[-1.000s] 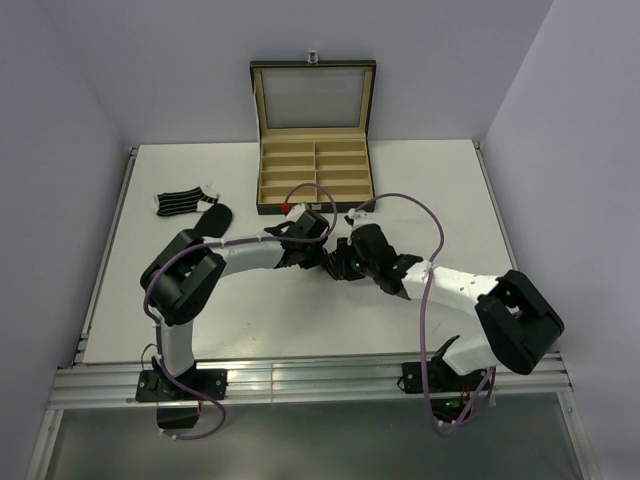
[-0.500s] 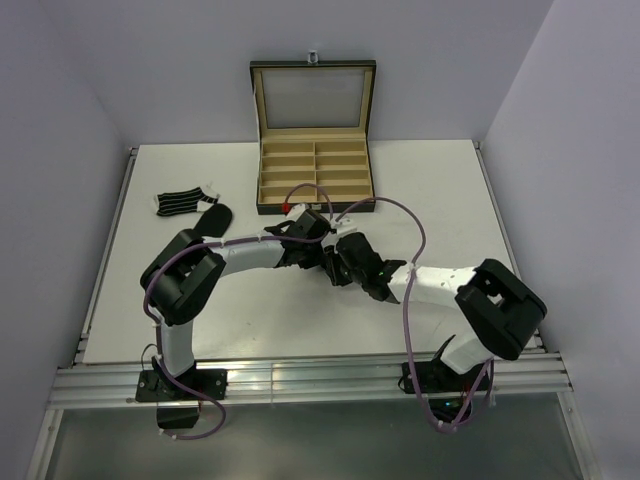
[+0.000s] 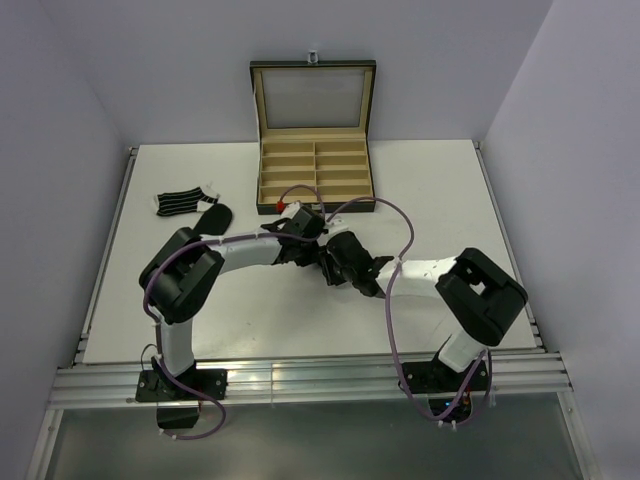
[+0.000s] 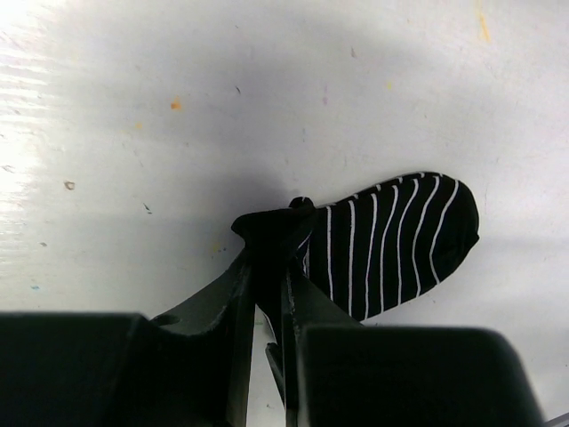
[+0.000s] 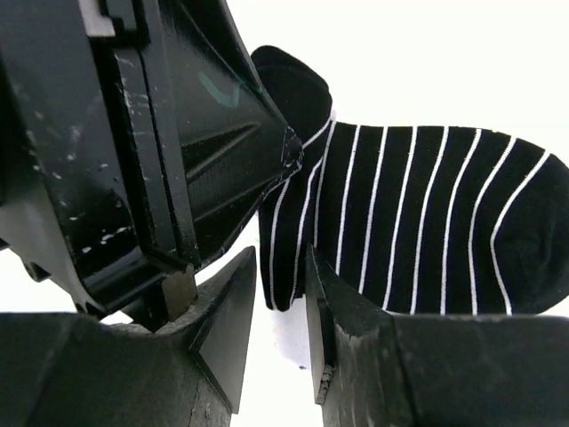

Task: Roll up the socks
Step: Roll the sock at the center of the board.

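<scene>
A black sock with thin white stripes (image 4: 400, 240) lies flat on the white table. My left gripper (image 4: 271, 238) is shut on its plain black cuff end. In the right wrist view the same sock (image 5: 418, 222) stretches to the right, and my right gripper (image 5: 283, 289) stands narrowly open with the sock's lower edge near the cuff between its fingers. The left gripper's body (image 5: 178, 133) is right beside it. In the top view both grippers, left (image 3: 308, 252) and right (image 3: 331, 265), meet at mid-table and hide this sock. A second striped sock (image 3: 180, 202) and a plain black sock (image 3: 213, 217) lie at the far left.
An open black compartmented box with tan lining (image 3: 315, 209) stands at the back centre, just beyond the grippers, its lid (image 3: 313, 95) upright. The right arm's elbow (image 3: 480, 295) is raised high over the table's right half. Purple cables loop above both arms.
My right arm has reached further left, bringing its gripper up against the left gripper and around the sock's edge. The left gripper has barely moved and still holds the cuff.
</scene>
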Tool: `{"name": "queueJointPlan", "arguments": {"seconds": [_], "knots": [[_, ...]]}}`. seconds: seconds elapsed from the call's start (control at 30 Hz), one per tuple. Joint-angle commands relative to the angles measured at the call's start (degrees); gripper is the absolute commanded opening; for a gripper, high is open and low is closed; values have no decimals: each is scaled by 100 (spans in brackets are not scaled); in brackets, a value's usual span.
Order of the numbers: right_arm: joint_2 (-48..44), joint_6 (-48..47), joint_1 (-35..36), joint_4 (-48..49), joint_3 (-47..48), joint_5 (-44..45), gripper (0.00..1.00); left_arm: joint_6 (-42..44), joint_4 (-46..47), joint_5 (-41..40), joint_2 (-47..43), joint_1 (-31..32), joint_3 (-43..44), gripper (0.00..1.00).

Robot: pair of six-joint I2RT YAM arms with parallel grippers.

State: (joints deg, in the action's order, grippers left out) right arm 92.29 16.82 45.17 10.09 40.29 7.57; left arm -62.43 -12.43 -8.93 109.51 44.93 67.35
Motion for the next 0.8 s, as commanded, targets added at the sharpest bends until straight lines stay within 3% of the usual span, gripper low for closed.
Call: {"name": "queueJointPlan", "arguments": {"seconds": [0.0, 0.1, 0.27, 0.33, 0.37, 0.43, 0.57, 0.67, 0.77], "knots": [[333, 32, 36, -454, 268, 253, 36, 56, -550, 163, 105, 113, -11, 13], [509, 137, 45, -736, 409, 324, 32, -5, -515, 233, 70, 95, -55, 13], [474, 321, 10, -965, 479, 421, 1, -93, -428, 216, -26, 86, -169, 16], [439, 410, -78, -1149, 471, 289, 0, -181, -322, 277, -157, 69, -336, 22], [395, 462, -113, -1132, 427, 62, 0, -216, -174, 295, -211, 51, -398, 30], [237, 655, -210, -1097, 287, -202, 0, -330, -59, 295, -403, 42, -600, 39], [-35, 1216, -893, -852, -47, -1133, 0, -480, 170, 313, -694, -54, -899, 66], [-106, 1638, -1342, -386, -425, -2082, 0, -577, 477, 330, -923, -80, -1145, 78], [-45, 2051, -1783, 220, -794, -2839, 0, -586, 776, 391, -1037, -81, -1303, 78]]}}
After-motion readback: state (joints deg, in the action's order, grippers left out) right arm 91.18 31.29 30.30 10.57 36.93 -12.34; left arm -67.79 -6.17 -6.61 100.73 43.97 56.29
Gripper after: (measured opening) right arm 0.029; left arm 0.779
